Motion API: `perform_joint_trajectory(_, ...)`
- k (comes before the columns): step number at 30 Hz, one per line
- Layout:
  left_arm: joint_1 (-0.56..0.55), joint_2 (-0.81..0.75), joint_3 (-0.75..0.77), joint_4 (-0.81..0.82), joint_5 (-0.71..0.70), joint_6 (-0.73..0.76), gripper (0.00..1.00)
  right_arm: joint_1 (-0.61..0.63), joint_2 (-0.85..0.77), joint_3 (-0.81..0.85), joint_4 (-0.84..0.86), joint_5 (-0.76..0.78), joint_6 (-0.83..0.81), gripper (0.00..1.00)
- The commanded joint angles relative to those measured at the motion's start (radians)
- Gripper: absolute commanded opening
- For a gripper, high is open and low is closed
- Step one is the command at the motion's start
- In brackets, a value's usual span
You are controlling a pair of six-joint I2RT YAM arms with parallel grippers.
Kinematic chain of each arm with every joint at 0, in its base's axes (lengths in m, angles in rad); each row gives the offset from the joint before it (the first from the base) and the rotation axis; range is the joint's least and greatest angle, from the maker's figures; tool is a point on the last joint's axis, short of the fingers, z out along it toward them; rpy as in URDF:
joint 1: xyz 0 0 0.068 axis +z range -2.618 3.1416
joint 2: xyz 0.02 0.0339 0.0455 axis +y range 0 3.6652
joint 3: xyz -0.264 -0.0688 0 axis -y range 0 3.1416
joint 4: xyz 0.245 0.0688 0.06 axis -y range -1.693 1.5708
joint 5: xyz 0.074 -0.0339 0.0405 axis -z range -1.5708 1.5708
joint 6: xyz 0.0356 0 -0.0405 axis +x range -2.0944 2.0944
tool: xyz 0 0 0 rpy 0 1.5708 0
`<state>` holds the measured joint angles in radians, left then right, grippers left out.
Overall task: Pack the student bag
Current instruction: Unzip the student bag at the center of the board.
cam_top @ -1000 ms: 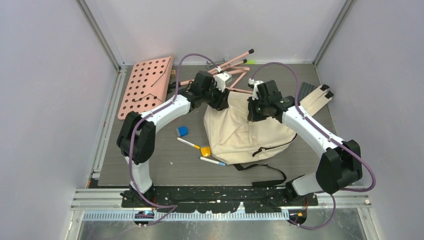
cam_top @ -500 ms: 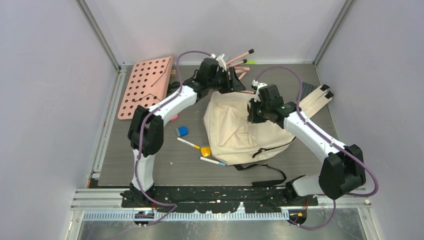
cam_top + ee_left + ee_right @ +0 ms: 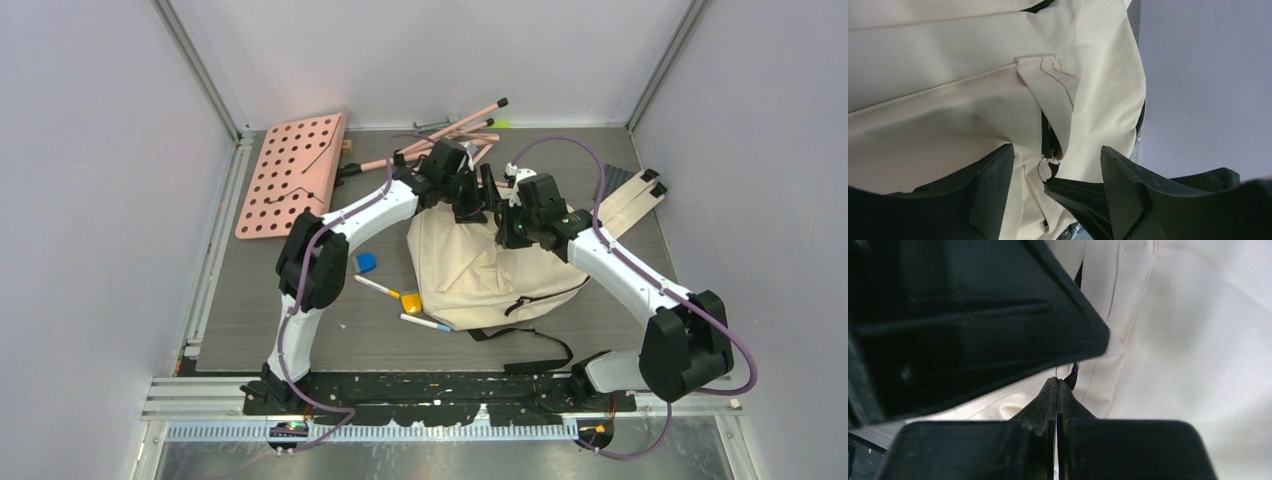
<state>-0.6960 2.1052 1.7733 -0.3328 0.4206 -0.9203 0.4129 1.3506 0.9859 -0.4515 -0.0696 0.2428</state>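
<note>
Student bag (image 3: 480, 275) lies slumped in the middle of the surface (image 3: 300, 330), between the two arms, with its far top edge under both wrists. The right end effector (image 3: 1057, 386) has its fingers pressed together at the black zipper pull (image 3: 1049, 164), and appears to pinch the pull's thin loop. The left end effector (image 3: 1057, 150) hovers just beside it with fingers apart and nothing between them but cloth and the right one's tip. The step in hand looks like opening the zipper (image 3: 1046, 132), which shows only a short dark gap. To do it well, the left fingers should probably close on the cloth tab just above the slider and hold it taut. The right could then draw the pull along the track, not up off it. A blue cube (image 3: 366, 262), a yellow block (image 3: 411, 300) and pens (image 3: 377, 286) lie on the surface left of the bag, not yet packed.
</note>
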Motion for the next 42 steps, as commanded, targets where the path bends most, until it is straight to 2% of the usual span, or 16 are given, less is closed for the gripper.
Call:
perform_joint_trajectory(1,-0.027,0.028,0.092,-0.051,0.021,-0.012,0.67,0.01,-0.022,-0.006,0.003,-0.003,-0.005,0.01)
perform_joint_trajectory(4,-0.035,0.05,0.106,-0.085,0.016,-0.003,0.63,0.01,-0.018,0.0,0.011,0.001,-0.018,0.01)
perform_joint_trajectory(7,-0.037,0.058,0.103,-0.103,0.0,0.008,0.46,0.01,-0.018,0.005,0.023,-0.001,-0.022,0.01)
perform_joint_trajectory(13,-0.039,0.077,0.126,-0.141,-0.027,0.045,0.23,0.01,-0.016,0.003,0.028,0.003,-0.036,0.01)
perform_joint_trajectory(18,-0.032,0.085,0.122,-0.028,-0.01,0.025,0.0,0.01,-0.015,-0.001,0.011,-0.012,-0.05,0.01)
perform_joint_trajectory(28,0.019,0.073,0.134,0.205,-0.067,-0.01,0.0,0.017,0.012,-0.01,-0.072,-0.022,-0.042,0.01)
perform_joint_trajectory(35,0.065,0.068,0.196,0.219,-0.112,0.025,0.0,0.018,0.022,-0.023,-0.141,0.007,-0.008,0.01)
perform_joint_trajectory(42,0.094,0.096,0.238,0.22,-0.091,0.03,0.0,0.022,-0.016,0.003,-0.242,-0.112,-0.028,0.01)
